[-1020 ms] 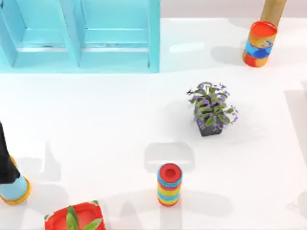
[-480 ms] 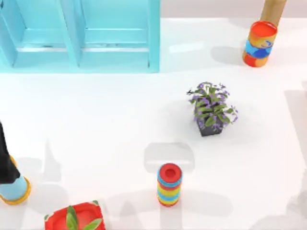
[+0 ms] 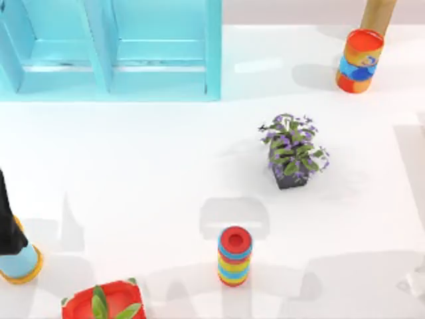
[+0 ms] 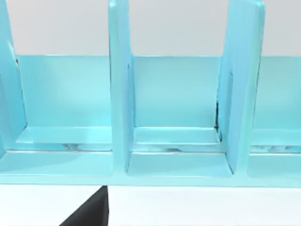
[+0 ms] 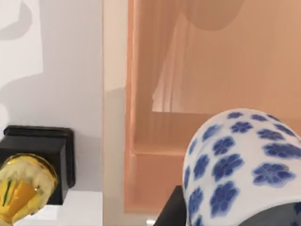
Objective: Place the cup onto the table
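Worktop: white worktop point(image 3: 153, 166), with a light-blue cabinet point(image 3: 113, 50) at its far left and a flowering plant point(image 3: 292, 151) near the middle.
Cup: the cup point(image 5: 247, 167) looms right against the right tool's camera, before a peach cabinet point(image 5: 207, 70); apparently carried, grip hidden.
Right tool: whether clenched or released, I cannot tell.
Left tool: parked, facing the light-blue cabinet.
Risk: a trophy point(image 5: 26, 181) stands beside the path; a careless descent may clip it, or the cup may tip on release.

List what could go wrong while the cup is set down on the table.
The cup sits close in the right wrist view, beside a gold trophy on a black base; lowering it carelessly could knock the trophy. On the table, the flower pot and striped cylinder crowd the middle, so a landing there risks a collision.
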